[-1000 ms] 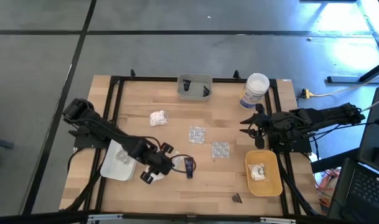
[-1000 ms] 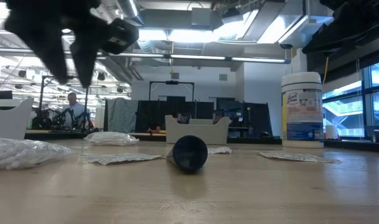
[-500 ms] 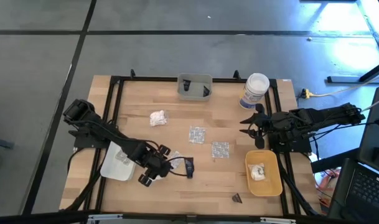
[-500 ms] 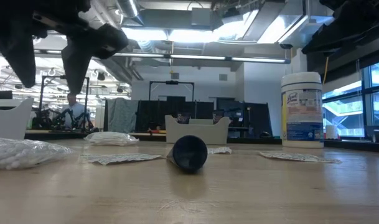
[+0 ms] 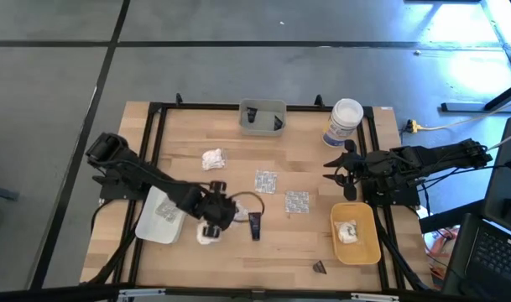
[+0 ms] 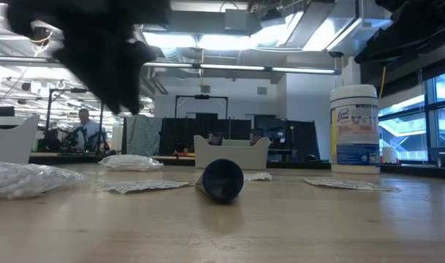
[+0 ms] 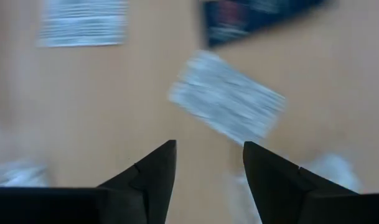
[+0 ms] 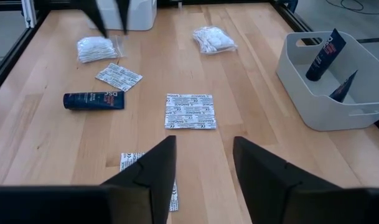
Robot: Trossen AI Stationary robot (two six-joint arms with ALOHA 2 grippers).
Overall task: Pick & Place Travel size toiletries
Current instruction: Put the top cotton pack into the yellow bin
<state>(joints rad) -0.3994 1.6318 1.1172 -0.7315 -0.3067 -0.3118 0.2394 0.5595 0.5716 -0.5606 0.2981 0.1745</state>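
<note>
Left wrist view: the left gripper [image 7: 208, 149] hangs above the table [image 7: 114, 118] with its two fingers apart and nothing between them. A small silvery packet [image 7: 226, 104] lies flat just ahead of the tips, and a dark tube [image 7: 257, 15] lies beyond it. In the high view, taking the left gripper as the dial's centre, a white puffy bundle [image 5: 205, 238] sits just beside it at 6 o'clock, and the dark tube lies near at 3 o'clock. Two square blister packets [image 5: 266, 180] [image 5: 297, 202] lie at 2 o'clock, and a second bundle [image 5: 211, 158] at 12 o'clock. The white tray [image 5: 146, 228] is close at 9 o'clock and seems to hold a packet. The grey tray [image 5: 263, 109], with dark tubes in it, is far off at 1 o'clock, and the yellow tray [image 5: 360, 250], holding a bundle, is far off at 3 o'clock. A tiny dark cone [image 5: 320, 267] lies at 4 o'clock. The right gripper [image 8: 201, 146] waits beside the white jar [image 5: 345, 122], its fingers likewise apart and empty. The step in hand appears to be the choice of, and descent on, one nearby item. To do it well, centre the gap over a single item and come straight down. A flat packet likely needs a grip on a raised edge, while the soft bundle should be pinched through its bulk, clear of its neighbours. The contents of the trays suggest sorting by kind.
</note>
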